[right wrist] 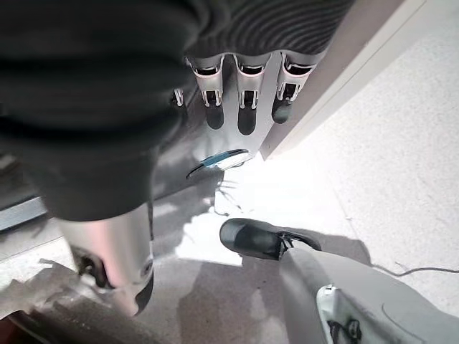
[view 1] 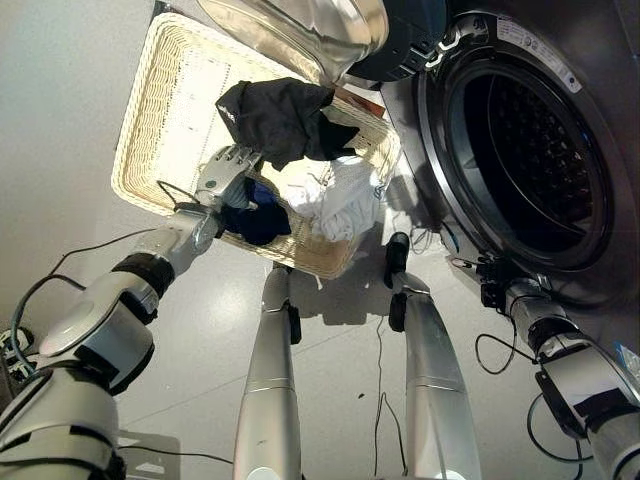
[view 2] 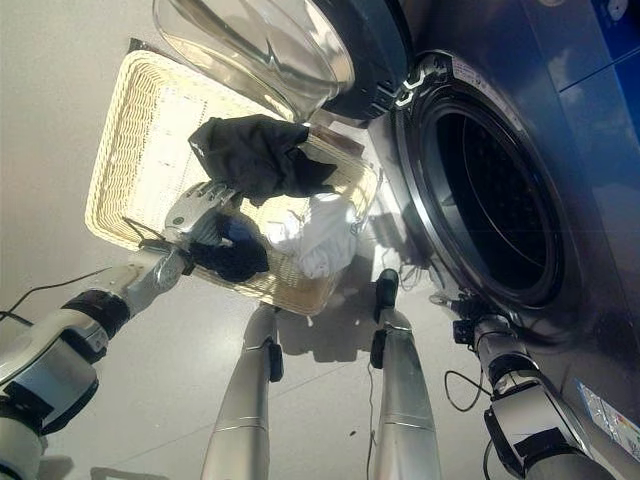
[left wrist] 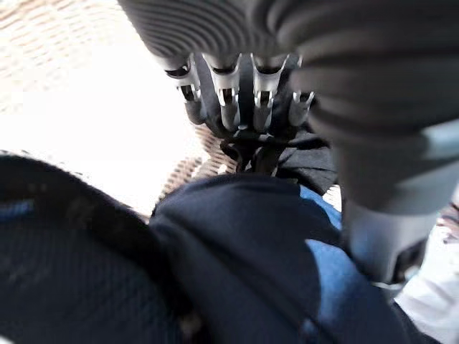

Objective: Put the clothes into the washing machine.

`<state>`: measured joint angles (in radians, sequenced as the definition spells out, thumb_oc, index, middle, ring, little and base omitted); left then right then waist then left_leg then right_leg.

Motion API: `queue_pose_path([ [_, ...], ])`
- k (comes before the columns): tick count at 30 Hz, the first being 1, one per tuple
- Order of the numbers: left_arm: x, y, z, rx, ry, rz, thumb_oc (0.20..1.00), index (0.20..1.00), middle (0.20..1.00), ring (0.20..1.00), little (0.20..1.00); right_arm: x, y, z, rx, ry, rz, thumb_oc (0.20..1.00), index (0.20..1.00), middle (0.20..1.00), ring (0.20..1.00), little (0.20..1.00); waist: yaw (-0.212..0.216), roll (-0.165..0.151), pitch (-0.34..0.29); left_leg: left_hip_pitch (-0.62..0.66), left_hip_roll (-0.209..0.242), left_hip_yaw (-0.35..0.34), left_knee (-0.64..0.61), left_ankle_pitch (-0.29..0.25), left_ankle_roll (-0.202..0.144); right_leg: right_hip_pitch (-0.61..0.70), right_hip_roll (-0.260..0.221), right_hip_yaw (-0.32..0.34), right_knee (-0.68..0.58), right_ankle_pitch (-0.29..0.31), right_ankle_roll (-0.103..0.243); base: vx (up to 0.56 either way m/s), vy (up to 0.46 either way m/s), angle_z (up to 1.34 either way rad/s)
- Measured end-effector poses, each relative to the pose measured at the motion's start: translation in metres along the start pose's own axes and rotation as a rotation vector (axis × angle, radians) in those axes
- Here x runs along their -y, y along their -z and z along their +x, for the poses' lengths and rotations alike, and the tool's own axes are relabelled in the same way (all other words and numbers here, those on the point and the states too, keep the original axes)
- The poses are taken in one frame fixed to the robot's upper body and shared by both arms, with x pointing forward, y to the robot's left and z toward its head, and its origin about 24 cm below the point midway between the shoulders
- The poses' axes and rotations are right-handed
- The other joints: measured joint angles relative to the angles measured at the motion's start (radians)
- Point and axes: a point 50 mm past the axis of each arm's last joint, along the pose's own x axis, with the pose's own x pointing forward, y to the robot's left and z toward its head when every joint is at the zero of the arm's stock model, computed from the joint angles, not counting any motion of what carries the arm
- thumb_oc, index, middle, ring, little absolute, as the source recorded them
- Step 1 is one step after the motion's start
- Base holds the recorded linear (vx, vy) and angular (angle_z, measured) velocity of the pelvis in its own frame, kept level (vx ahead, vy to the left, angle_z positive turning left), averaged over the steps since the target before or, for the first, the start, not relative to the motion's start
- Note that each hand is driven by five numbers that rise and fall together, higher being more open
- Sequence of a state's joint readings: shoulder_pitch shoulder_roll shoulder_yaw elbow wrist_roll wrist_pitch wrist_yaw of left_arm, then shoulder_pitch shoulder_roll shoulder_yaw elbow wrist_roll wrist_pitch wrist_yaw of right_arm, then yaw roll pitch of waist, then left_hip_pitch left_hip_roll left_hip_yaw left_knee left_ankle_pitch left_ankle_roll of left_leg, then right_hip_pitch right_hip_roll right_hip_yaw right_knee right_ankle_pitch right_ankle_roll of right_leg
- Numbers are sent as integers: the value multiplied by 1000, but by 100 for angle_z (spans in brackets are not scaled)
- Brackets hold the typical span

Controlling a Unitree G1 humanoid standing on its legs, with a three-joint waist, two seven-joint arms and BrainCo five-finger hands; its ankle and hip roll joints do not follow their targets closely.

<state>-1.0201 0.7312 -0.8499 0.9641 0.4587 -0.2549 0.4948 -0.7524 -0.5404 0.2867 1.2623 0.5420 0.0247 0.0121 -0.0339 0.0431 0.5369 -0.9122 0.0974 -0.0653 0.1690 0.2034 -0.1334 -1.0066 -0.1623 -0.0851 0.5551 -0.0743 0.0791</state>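
A cream wicker basket (view 1: 170, 100) stands on the floor left of the washing machine. In it lie a black garment (view 1: 280, 115), a white garment (view 1: 345, 200) and a dark blue garment (view 1: 258, 222). My left hand (view 1: 228, 170) reaches into the basket above the blue garment (left wrist: 244, 258), its fingers (left wrist: 229, 100) straight and pointing at the black garment's edge, holding nothing. My right hand (view 1: 490, 278) hangs low by the machine's front panel, below the drum opening (view 1: 530, 160); its fingers (right wrist: 244, 100) are straight and empty.
The machine's round glass door (view 1: 300, 30) is swung open and hangs over the basket's far side. The grey floor (view 1: 60, 120) spreads to the left of the basket.
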Motion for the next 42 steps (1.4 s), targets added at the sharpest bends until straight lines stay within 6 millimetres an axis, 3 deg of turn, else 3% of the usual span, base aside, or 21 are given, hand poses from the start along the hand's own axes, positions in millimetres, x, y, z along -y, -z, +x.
queue_pose_path([
  [10, 4, 2, -12, 30, -8, -40, 1000, 1000, 1000, 1000, 1000, 2, 4, -1, -10, 4, 1, 1000, 1000, 1000, 1000, 1000, 24, 0, 0, 0, 0, -3, -3, 0, 0, 0, 0, -4, 4, -5, 0, 0, 0, 0],
  [20, 24, 6, -29, 10, 64, -62, 1000, 1000, 1000, 1000, 1000, 3, 6, -1, -12, 6, -1, 1000, 1000, 1000, 1000, 1000, 34, 1, 0, 0, 0, -15, -5, 6, -9, 0, -1, -12, 11, -13, -2, 2, -3, 1],
  [30, 25, 9, -29, -5, 109, -57, 1000, 1000, 1000, 1000, 1000, 9, 4, -1, -9, 19, -5, 1000, 1000, 1000, 1000, 1000, 47, 1, 0, -3, 1, -17, -9, 5, -11, -7, -2, -14, 22, -23, -8, 1, 6, 0],
  [42, 14, 19, -17, -81, 137, -1, 1000, 1000, 1000, 1000, 1000, 9, -4, -1, 8, 18, -8, 1000, 1000, 1000, 1000, 1000, 45, 0, 0, -24, 1, -17, -6, 5, -11, -26, -1, -16, 22, -23, -9, 1, 5, 0],
])
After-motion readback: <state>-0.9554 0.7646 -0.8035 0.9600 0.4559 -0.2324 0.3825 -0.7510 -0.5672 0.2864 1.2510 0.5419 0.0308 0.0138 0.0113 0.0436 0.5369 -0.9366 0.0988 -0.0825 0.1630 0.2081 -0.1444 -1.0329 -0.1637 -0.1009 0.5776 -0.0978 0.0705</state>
